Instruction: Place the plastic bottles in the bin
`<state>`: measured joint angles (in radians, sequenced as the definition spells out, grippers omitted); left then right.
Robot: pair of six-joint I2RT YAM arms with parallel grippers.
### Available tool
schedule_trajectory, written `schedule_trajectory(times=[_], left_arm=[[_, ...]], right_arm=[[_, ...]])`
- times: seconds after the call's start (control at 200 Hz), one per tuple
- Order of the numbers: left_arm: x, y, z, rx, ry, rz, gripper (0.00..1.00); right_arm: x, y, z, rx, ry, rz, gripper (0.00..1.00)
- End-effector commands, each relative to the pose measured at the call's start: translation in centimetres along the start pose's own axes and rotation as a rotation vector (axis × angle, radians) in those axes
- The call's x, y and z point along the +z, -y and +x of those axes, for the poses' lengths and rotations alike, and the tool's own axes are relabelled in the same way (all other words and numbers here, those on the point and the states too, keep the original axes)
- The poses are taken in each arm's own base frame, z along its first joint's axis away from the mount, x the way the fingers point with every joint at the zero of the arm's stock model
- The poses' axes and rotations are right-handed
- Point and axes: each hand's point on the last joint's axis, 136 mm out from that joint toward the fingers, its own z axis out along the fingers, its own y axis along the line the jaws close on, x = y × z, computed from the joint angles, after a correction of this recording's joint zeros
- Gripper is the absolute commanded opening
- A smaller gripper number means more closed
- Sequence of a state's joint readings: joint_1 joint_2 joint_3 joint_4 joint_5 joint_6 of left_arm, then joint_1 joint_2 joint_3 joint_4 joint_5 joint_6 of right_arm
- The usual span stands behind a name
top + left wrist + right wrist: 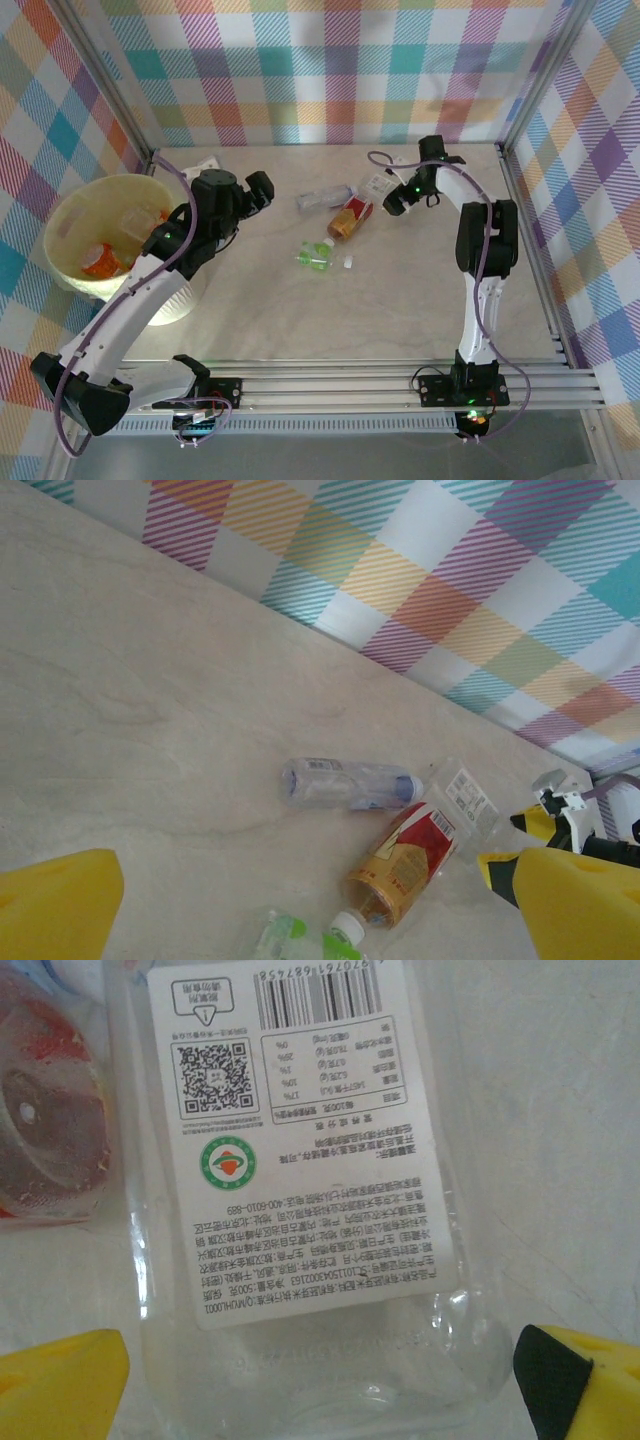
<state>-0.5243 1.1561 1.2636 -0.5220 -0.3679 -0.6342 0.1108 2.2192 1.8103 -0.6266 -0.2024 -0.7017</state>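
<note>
Right pincer [320, 1400] poised wide open over a clear white-labelled bottle [300, 1160] lying on the desk [400, 300]. Its yellow fingers [60, 1385] straddle the bottle's width, the long axis running straight out between them, with nothing gripped. A red-labelled bottle [347, 218] lies just beside it, bin [70, 215] well apart. Left pincer [262, 188], equally open and empty, is the farther one.

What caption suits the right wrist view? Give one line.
Open right gripper framing a clear white-labelled bottle on the table, a red-labelled bottle beside it.
</note>
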Motion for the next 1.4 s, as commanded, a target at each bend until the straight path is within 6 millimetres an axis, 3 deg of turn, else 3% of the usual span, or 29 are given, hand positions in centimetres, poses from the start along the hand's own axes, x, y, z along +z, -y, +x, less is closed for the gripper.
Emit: schedule_trajectory(times=[0.0,0.4,0.625,0.755,0.89,1.085,1.395], left_arm=[[-0.6,-0.5,-0.2,-0.009,0.020,-0.018,1.00],[-0.1,-0.5,0.1,0.000,0.008,-0.033,1.00],[0.3,0.2,0.5,-0.004,-0.012,-0.001,1.00],[0.7,0.9,1.0,0.000,-0.046,0.026,1.00],[1.3,2.1,1.9,-0.001,-0.095,0.076,1.00],[3.3,3.9,4.9,0.015,-0.220,0.123,1.00],[6.8,7.7,9.9,0.058,-0.346,0.186,1.00]], right_arm=[[0.4,-0.9,0.5,-0.020,-0.018,-0.070,1.00],[2.2,1.1,-0.6,-0.006,0.012,0.005,1.00],[1.4,0.6,-1.6,0.013,0.089,0.056,0.84],[0.8,0.7,-0.8,0.048,0.090,0.102,0.72],[-0.9,0.9,-0.7,0.126,0.126,0.171,0.65],[-4.3,-0.3,0.2,0.266,0.228,0.244,0.61],[-8.4,-5.2,3.1,0.566,0.392,0.221,0.57]])
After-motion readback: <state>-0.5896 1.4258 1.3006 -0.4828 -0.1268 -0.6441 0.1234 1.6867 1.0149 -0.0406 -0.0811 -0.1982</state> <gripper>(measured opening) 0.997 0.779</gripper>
